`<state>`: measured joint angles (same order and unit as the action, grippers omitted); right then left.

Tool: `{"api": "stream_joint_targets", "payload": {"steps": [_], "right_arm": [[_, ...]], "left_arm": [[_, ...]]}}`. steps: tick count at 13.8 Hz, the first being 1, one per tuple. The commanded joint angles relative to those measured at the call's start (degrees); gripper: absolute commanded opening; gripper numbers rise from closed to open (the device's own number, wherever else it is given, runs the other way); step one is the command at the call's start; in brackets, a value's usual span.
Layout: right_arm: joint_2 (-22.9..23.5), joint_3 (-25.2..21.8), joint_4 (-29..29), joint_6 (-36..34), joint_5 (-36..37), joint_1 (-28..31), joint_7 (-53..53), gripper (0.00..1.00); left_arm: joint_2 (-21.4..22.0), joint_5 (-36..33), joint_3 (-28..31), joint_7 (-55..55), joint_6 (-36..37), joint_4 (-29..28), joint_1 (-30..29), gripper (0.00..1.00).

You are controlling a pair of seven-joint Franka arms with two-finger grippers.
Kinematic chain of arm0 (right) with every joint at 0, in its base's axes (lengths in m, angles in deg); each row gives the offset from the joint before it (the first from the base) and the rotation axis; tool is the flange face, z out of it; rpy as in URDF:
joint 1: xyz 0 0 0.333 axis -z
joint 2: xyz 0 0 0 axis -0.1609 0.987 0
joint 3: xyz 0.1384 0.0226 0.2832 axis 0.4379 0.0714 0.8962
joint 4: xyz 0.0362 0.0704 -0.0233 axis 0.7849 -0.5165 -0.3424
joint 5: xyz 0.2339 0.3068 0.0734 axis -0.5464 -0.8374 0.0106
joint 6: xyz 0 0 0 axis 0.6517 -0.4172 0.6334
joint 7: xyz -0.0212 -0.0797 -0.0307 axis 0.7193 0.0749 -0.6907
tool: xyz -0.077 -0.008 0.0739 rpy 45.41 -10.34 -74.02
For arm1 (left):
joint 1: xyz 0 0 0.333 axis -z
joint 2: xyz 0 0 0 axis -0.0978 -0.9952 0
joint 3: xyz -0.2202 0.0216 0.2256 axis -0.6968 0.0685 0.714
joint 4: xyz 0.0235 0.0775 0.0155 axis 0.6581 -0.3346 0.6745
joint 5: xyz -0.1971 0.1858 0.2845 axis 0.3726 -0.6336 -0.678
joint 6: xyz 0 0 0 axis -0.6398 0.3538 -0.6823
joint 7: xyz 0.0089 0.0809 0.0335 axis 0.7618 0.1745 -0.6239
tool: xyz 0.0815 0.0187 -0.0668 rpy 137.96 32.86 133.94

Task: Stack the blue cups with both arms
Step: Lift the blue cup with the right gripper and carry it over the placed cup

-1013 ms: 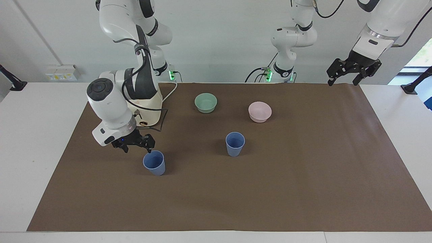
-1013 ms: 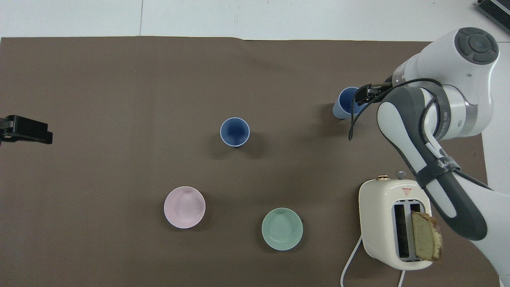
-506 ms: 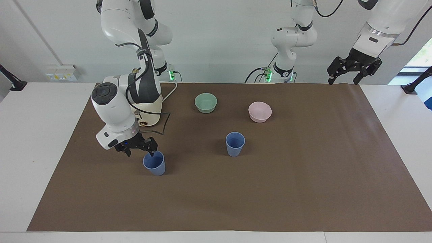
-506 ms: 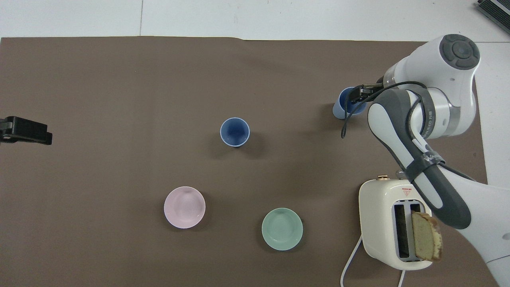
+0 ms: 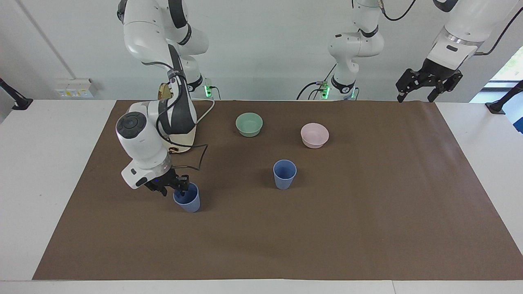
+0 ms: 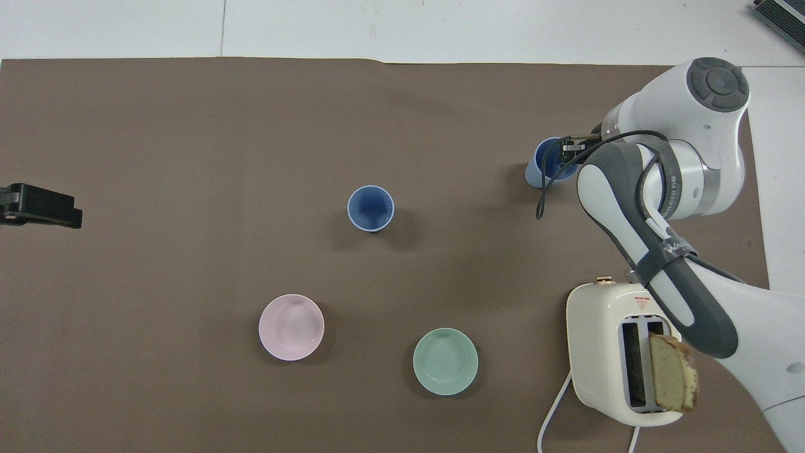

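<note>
In the lower left of the facing view the right gripper is down at the rim of one blue cup, apparently one finger inside and one outside, though whether it has clamped the wall I cannot tell. The other blue cup stands upright near the frame's centre. The left gripper waits spread wide at upper right. The pickup step seems in hand; next calls for a firm pinch, then a straight lift.

bare brown mat is left open around the central periwinkle-blue plastic tumbler; passage nearer the robots is blocked by the cream toaster, mint-green bowl and pink bowl.
</note>
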<state>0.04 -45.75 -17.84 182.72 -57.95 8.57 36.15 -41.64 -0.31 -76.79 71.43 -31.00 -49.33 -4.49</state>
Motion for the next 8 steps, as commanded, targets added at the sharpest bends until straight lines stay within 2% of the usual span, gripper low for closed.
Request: {"api": "stream_joint_targets", "payload": {"steps": [1, 5, 8], "right_arm": [[-0.28, 0.18, -0.57, 0.46, 0.47, 0.08, -0.13, 0.00], [-1.42, 0.18, -0.13, 0.02, 0.29, -0.10, -0.22, 0.00], [-4.93, 0.70, 0.13, -1.11, -0.24, -1.23, -0.22, 0.00]], "left_arm": [[1.07, 0.57, -0.35, 0.49, 0.20, -0.82, -0.77, 1.00], [1.07, 0.57, -0.35, 0.49, 0.20, -0.82, -0.77, 1.00], [1.07, 0.57, -0.35, 0.49, 0.20, -0.82, -0.77, 1.00]]}}
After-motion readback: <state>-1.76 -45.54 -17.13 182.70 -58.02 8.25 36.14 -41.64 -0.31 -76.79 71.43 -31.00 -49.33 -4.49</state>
